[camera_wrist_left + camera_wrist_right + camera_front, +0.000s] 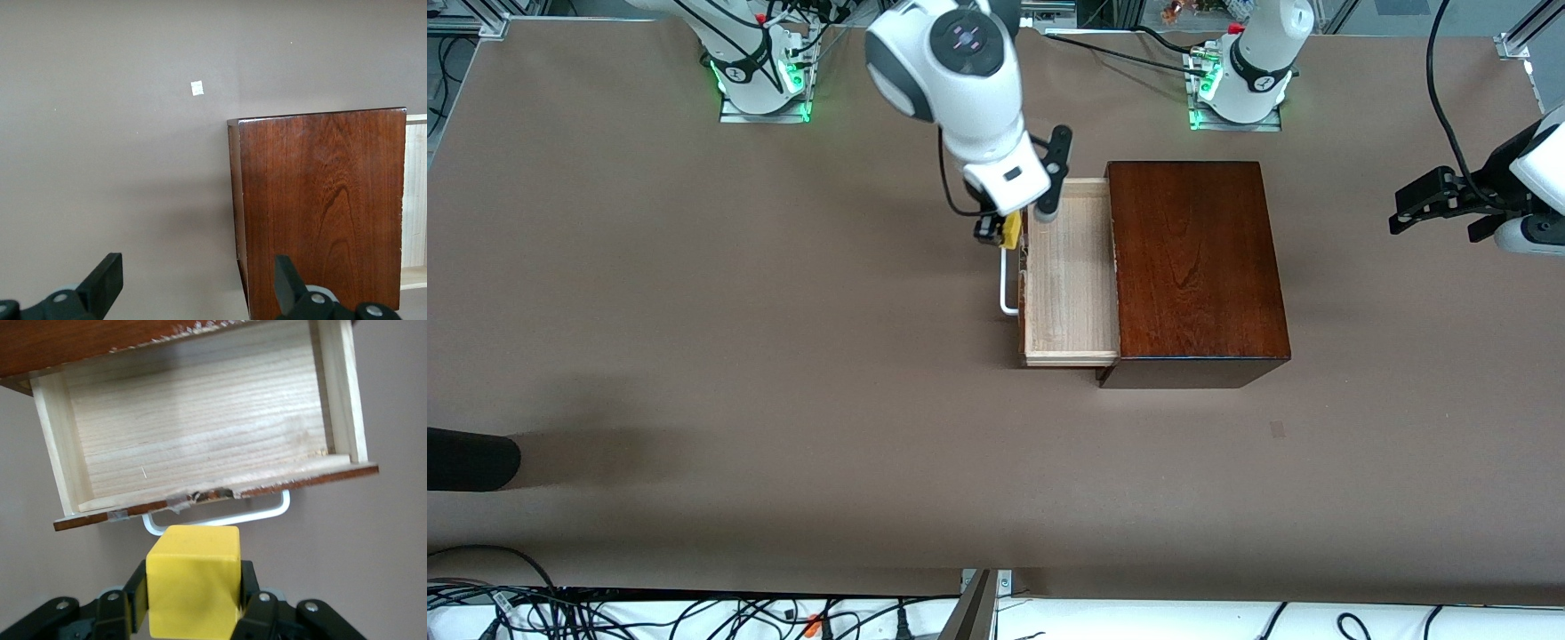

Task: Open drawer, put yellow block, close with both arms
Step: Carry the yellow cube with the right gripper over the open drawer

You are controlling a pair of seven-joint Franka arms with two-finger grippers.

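The drawer [1069,276] stands pulled out of the dark wooden box [1196,267] toward the right arm's end of the table, its pale tray bare inside. Its white handle [1007,289] sticks out from the front. My right gripper [1000,231] hangs over the handle, just outside the drawer's front, shut on the yellow block [1011,233]. In the right wrist view the yellow block [193,580] sits between the fingers, with the drawer [200,440] and the handle [220,518] below. My left gripper [1400,212] waits open in the air at the left arm's end, past the box [320,207].
A black rounded object [471,458] juts in at the right arm's end, nearer the front camera. A small pale mark [1278,429] lies on the brown table nearer the camera than the box. Cables run along the near edge.
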